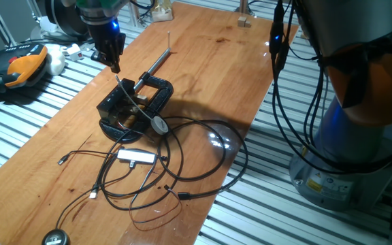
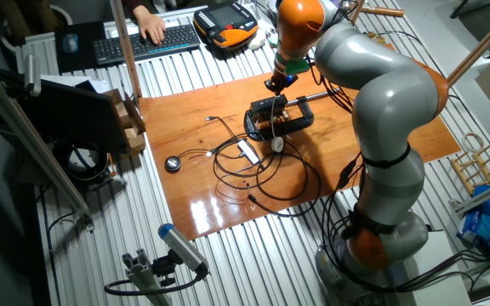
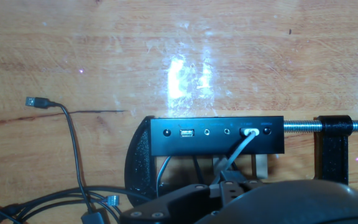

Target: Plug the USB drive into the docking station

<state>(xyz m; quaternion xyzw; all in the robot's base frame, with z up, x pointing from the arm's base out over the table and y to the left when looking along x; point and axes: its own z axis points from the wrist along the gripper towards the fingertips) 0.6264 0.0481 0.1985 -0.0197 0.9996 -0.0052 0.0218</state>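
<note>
The docking station is a black box held in a black clamp, near the left of the wooden table; it also shows in the other fixed view. In the hand view its port face looks at me, with an empty USB port. My gripper hangs just above it, also seen in the other fixed view, and is shut on nothing. A pale cable is plugged into the right part of the port face, right of the empty port.
A black C-shaped clamp with a long metal rod grips the dock's right side. A flat silver adapter and looping black cables lie in front. A loose USB plug lies to the left. A round black puck sits near the front corner.
</note>
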